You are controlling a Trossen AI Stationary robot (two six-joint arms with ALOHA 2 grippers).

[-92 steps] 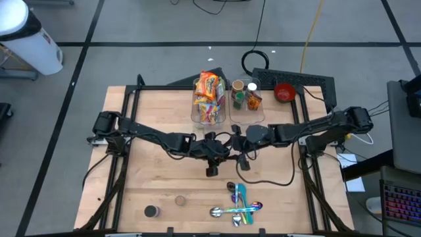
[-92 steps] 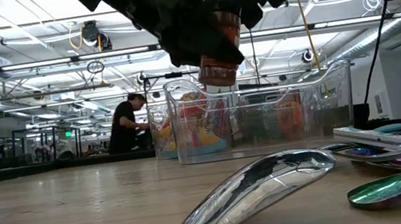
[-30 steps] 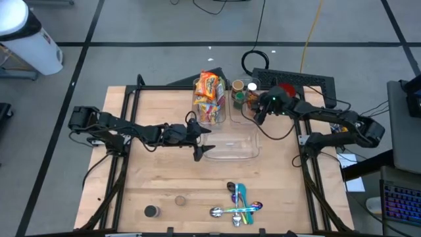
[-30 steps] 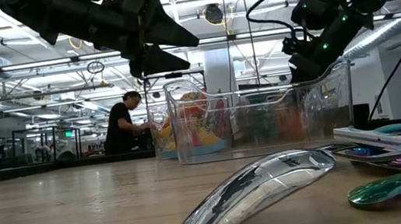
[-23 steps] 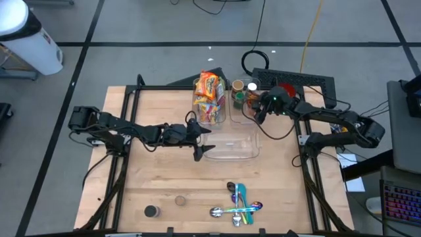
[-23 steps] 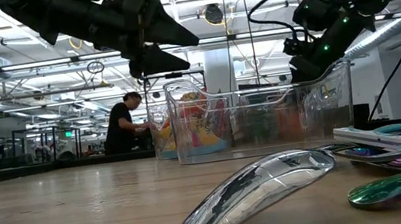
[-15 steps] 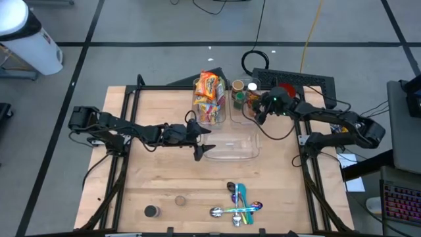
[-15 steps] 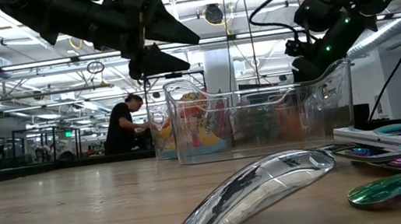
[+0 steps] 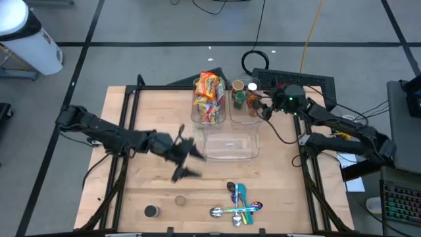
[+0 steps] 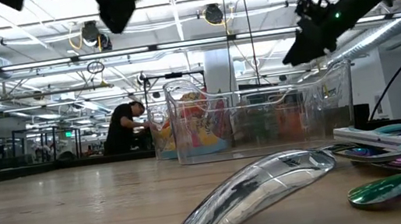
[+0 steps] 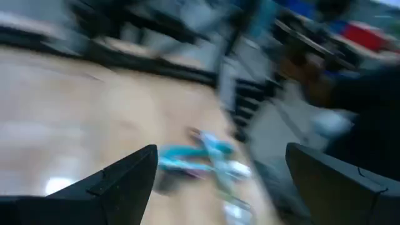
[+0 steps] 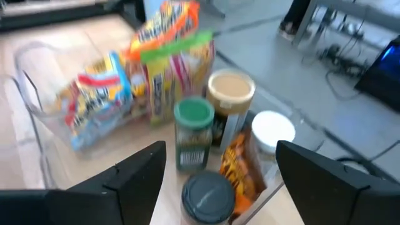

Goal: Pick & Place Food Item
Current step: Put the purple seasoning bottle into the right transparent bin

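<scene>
Jars stand in a clear bin (image 9: pixel 245 99): a green-lidded jar (image 12: pixel 194 132), a tan-lidded jar (image 12: pixel 230 94), a white-lidded one (image 12: pixel 272 129) and a dark-lidded jar (image 12: pixel 206 197), beside an orange packet (image 12: pixel 240 164). My right gripper (image 9: pixel 264 106) (image 12: pixel 220 147) hangs open above that bin's right end, nothing between its fingers. The neighbouring clear bin (image 9: pixel 208 99) holds snack packets (image 12: pixel 106 94). My left gripper (image 9: pixel 187 160) (image 11: pixel 220 150) is open and empty, high over the wood left of an empty clear bin (image 9: pixel 230 145).
Coloured cutlery (image 9: pixel 238 204) lies near the table's front edge, also seen as cutlery (image 11: pixel 206 156) past the left fingers. A small dark jar (image 9: pixel 151 211) and a small corked glass jar sit at the front left. A red bowl (image 9: pixel 283 89) is behind the right arm.
My left gripper has swung up and toward the table's near left, away from the empty bin, turning as it went. My right gripper has drawn back toward the table's right edge, away from the jars, which stay in their bin.
</scene>
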